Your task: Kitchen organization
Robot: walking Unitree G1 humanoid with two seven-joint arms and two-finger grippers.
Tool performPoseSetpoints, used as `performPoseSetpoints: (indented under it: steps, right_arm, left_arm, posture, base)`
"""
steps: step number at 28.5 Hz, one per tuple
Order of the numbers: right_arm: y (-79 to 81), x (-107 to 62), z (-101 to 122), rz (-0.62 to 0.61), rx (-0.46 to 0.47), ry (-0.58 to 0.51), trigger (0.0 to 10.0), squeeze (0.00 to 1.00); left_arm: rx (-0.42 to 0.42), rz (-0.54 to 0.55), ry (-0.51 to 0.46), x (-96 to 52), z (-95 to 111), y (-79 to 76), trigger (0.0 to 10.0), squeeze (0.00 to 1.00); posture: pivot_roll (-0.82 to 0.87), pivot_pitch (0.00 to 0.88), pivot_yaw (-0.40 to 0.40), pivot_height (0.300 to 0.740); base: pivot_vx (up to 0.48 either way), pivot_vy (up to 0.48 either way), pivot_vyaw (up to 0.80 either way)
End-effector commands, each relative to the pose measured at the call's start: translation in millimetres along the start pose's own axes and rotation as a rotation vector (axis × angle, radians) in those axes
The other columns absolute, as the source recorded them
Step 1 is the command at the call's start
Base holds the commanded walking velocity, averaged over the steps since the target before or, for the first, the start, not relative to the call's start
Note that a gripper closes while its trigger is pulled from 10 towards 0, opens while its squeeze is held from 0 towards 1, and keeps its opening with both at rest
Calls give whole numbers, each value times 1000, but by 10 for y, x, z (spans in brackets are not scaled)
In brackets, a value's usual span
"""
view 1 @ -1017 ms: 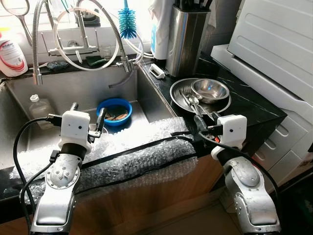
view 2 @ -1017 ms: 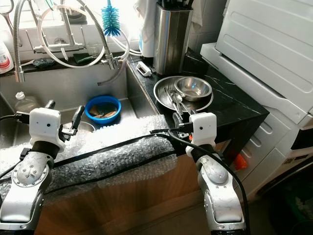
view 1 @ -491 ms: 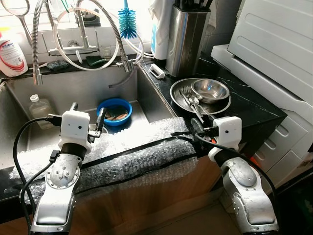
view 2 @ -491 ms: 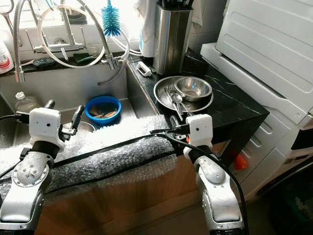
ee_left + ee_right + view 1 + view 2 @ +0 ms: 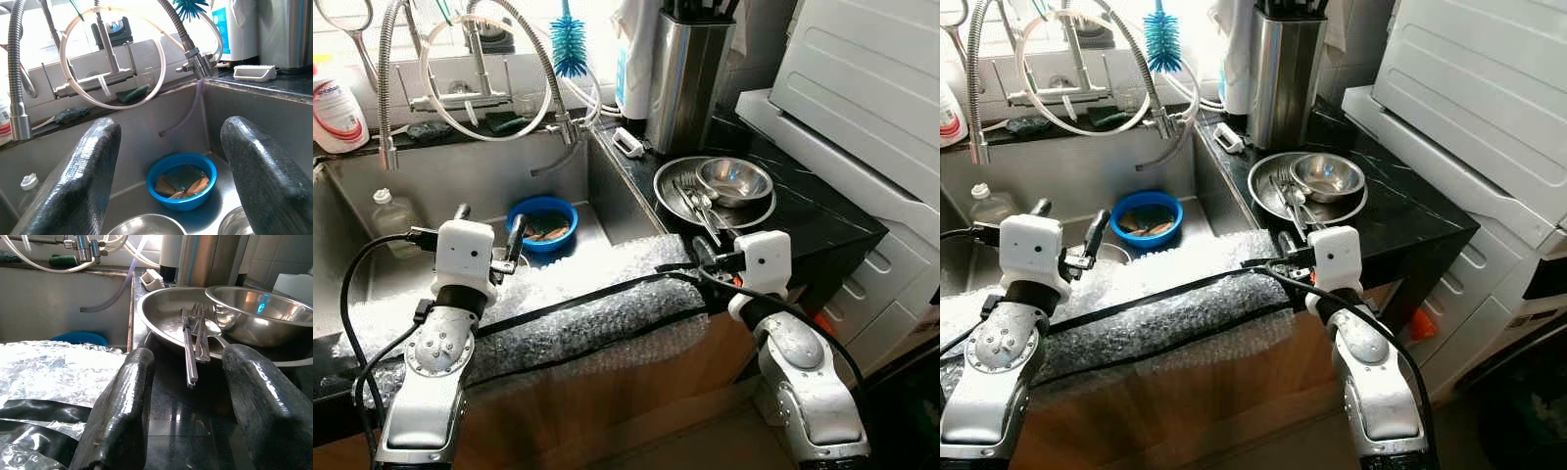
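On the black counter sits a steel plate (image 5: 672, 184) holding several pieces of cutlery (image 5: 699, 204) and a small steel bowl (image 5: 734, 181). My right gripper (image 5: 713, 257) stands open at the counter's front edge, just short of the plate, its fingers pointing at the cutlery (image 5: 189, 345). Nothing is between the fingers. A blue bowl (image 5: 540, 217) with brown and green scraps lies in the sink. My left gripper (image 5: 489, 223) hovers open above the sink's front edge, aimed at that blue bowl (image 5: 182, 180) and holding nothing.
Bubble wrap with black tape (image 5: 578, 305) covers the front counter edge. A tall steel utensil holder (image 5: 687, 78) stands behind the plate. A white appliance (image 5: 862, 98) crowds the right. A plastic bottle (image 5: 391, 211) and steel bowls (image 5: 142, 226) lie in the sink; faucet hoses (image 5: 543, 69) hang above.
My right gripper has shifted a little to the left along the counter's front edge. The left arm has not moved.
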State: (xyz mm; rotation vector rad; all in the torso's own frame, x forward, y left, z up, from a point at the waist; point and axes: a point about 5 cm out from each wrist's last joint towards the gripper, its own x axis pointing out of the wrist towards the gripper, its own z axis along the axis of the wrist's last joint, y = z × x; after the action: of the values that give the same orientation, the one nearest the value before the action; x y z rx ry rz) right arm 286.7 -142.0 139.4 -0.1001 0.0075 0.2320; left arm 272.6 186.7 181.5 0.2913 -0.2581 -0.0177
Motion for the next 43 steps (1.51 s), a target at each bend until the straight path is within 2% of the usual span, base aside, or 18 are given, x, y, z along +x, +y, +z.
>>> performPoseSetpoints:
  steps: [1,5,6,7,8,9,35,43]
  right_arm:
    - [-35,10,-13,-15,-5,16,10000,0]
    - [-43,14,-17,-20,-6,20,10000,0]
    - [-38,15,-19,-18,-4,23,7647,0]
    - [-35,16,-20,-17,-4,24,3725,0]
    - [-34,17,-21,-16,-4,24,706,0]
    - [-25,18,-20,-12,-6,24,0,0]
    - [-28,38,14,-7,-4,17,0,0]
    - [-44,62,123,-46,11,-60,0,0]
  left_arm:
    - [9,-3,-22,25,39,-18,10000,0]
    - [8,-2,-22,26,38,-22,10000,0]
    - [7,-1,-22,25,39,-22,10000,0]
    - [7,-1,-22,25,38,-22,10000,0]
    - [7,-1,-22,25,38,-23,10000,0]
    - [6,0,-23,26,39,-23,10000,0]
    - [3,4,-28,32,49,-31,10000,0]
    - [7,7,-29,33,51,-20,10000,0]
  posture:
    - [-39,0,-76,727]
    - [-38,0,-77,727]
    - [-38,0,-77,727]
    - [-38,0,-78,727]
    - [-38,0,-78,727]
    - [-39,0,-78,727]
    - [-40,0,-81,727]
    - [-37,0,-82,727]
  base:
    - [0,0,0]
    - [0,0,0]
    - [0,0,0]
    - [0,0,0]
    - [0,0,0]
    - [0,0,0]
    - [0,0,0]
    - [0,0,0]
